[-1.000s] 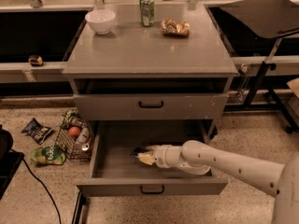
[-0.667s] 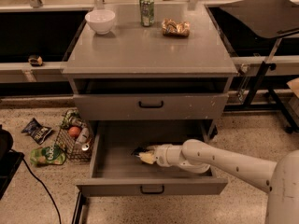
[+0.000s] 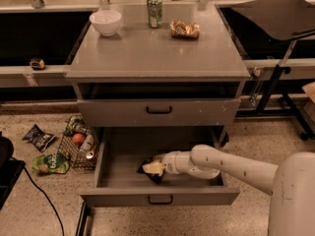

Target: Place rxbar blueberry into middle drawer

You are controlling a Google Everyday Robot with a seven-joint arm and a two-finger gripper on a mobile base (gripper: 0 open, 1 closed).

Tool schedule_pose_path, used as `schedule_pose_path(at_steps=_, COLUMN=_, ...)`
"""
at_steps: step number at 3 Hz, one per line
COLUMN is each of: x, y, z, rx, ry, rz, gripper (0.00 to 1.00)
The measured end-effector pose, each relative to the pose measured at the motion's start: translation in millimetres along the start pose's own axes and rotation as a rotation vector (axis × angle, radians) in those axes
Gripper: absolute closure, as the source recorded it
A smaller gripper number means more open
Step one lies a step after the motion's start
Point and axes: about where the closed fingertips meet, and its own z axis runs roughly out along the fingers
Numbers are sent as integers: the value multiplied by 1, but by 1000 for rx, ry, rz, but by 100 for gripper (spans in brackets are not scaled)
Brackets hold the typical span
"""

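One grey metal cabinet (image 3: 157, 53) stood on a pale speckled floor (image 3: 44, 210), with dark shelving behind it and a black tabletop on a stand (image 3: 278, 14) off to one side. Three things sat toward the back of its flat top: a white bowl (image 3: 106, 22), a green drink can (image 3: 154, 11) standing upright, and a golden-brown snack bag (image 3: 184, 29), each apart from the others. Below the top, the taller-fronted drawer (image 3: 206, 113) with white scuff marks was closed. Under it the middle drawer (image 3: 123, 161) was pulled well out, showing its plain grey inside and a small black handle on its shallow front. On the floor beside the cabinet lay a wire basket (image 3: 74, 149) with a red round thing and other items in it, a dark snack bag (image 3: 39, 137) and a green bag (image 3: 49, 164). The white arm (image 3: 231, 165) reached across into the open drawer, low over its floor. The gripper (image 3: 153, 167) was inside the drawer, near the middle and somewhat toward the front. The rxbar blueberry (image 3: 147, 174) showed as a dark shape directly at the gripper's tip, partly covered by it and down at the drawer's floor. Whether the gripper held the bar or only touched it could not be told.
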Motion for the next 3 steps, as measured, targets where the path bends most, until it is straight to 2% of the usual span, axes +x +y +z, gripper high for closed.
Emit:
schedule_pose_path(at_steps=1, x=0, y=0, z=0, rx=0, ry=0, rz=0, gripper=0)
schedule_pose_path(at_steps=2, x=-13, y=6, z=-36, rx=39, ry=-28, rz=-27, gripper=0)
schedule_pose_path(at_steps=3, x=-35, y=24, z=-82, rx=48, ry=-71, rz=-74, gripper=0)
